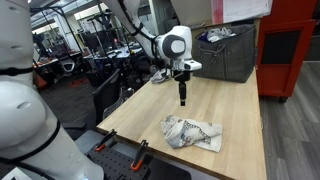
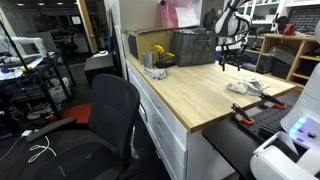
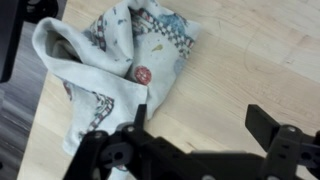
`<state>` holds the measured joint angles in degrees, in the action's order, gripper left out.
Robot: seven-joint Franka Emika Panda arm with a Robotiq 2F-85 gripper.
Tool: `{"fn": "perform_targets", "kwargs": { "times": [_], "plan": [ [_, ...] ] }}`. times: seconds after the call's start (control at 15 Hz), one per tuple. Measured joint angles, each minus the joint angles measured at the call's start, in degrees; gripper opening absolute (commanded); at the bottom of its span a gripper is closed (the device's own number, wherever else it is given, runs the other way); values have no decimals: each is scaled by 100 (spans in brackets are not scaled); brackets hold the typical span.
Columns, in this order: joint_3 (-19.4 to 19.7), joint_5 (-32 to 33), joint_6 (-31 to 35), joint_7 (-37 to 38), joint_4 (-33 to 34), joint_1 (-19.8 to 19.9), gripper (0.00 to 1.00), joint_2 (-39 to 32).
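gripper [image 1: 183,99] | jaws spread, holding nothing | hovers above wooden table [image 1: 235,100] | crumpled patterned cloth [image 1: 192,132] nearby, untouched

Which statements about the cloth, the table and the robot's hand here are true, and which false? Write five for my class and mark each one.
1. The cloth lies crumpled on the wooden table. True.
2. The hand grips the cloth. False: it hangs above bare tabletop, apart from the cloth, with nothing in it.
3. A dark bin stands at the table's far end. True.
4. The cloth is plain red. False: it is whitish with checked, patterned patches.
5. The office chair stands on the table. False: it stands on the floor beside the table.
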<state>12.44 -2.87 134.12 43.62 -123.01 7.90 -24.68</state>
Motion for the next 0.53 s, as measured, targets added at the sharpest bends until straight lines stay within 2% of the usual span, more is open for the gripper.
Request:
{"fn": "perform_targets", "kwargs": {
  "times": [0.2,0.53],
  "plan": [
    [-4,26,279,-482,282,-45,100,-498],
    [-19,-63,268,-1250,566,-44,100,-1108]
  ]
}}
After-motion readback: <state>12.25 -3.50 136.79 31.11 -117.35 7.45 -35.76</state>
